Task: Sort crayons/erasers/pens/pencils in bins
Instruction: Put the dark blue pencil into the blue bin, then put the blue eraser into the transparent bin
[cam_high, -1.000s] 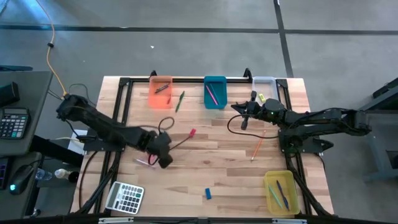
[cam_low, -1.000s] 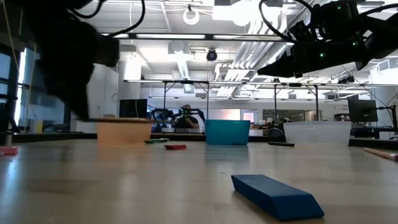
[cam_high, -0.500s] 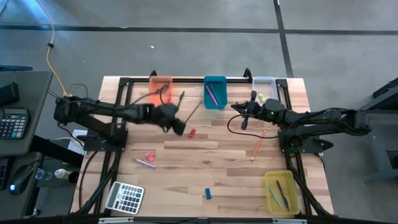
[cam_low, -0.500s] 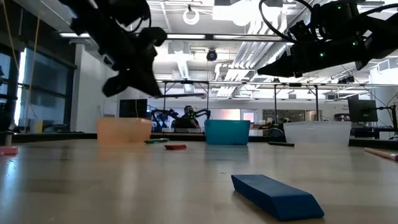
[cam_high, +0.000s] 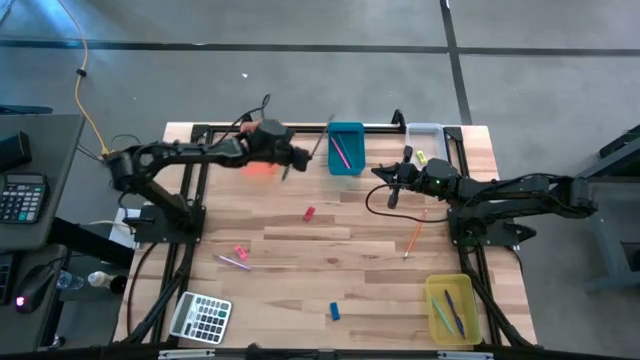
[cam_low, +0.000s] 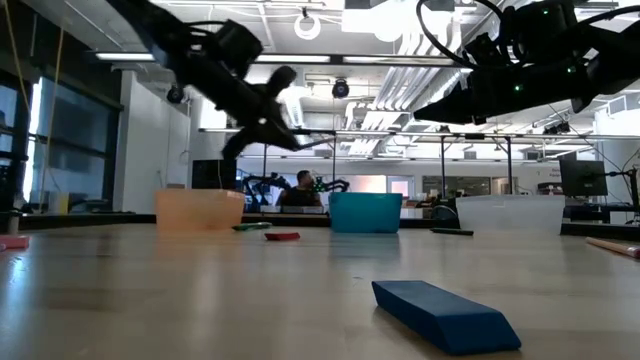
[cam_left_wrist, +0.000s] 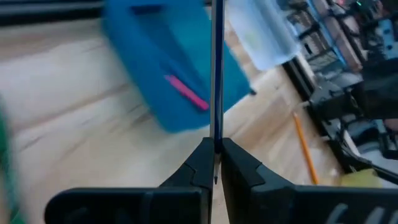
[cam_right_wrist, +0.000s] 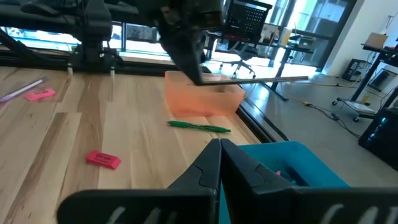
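I see a pale wood-grain worktop (cam_high: 330, 250) framed in black. At its 12 o'clock edge: a translucent orange bin (cam_high: 258, 160), a teal bin (cam_high: 346, 147) with a pink pencil (cam_high: 341, 152) inside, and a clear whitish bin (cam_high: 424, 135). A yellow bin (cam_high: 450, 308) at 5 o'clock holds blue pens (cam_high: 452, 310). I note a red eraser (cam_high: 309, 213), a pink eraser (cam_high: 240, 251), a blue eraser (cam_high: 335, 311), an orange pencil (cam_high: 414, 238) and a green pencil (cam_right_wrist: 199, 126). The calculator (cam_high: 201, 317) is grey. Both claws, left claw (cam_high: 296, 157) and right claw (cam_high: 392, 196), are black; the left pinches a dark slim stick (cam_left_wrist: 216, 68).

The left hand (cam_high: 300, 158) hides much of the orange bin (cam_high: 258, 166); its held stick's colour (cam_left_wrist: 216, 68) is unclear.
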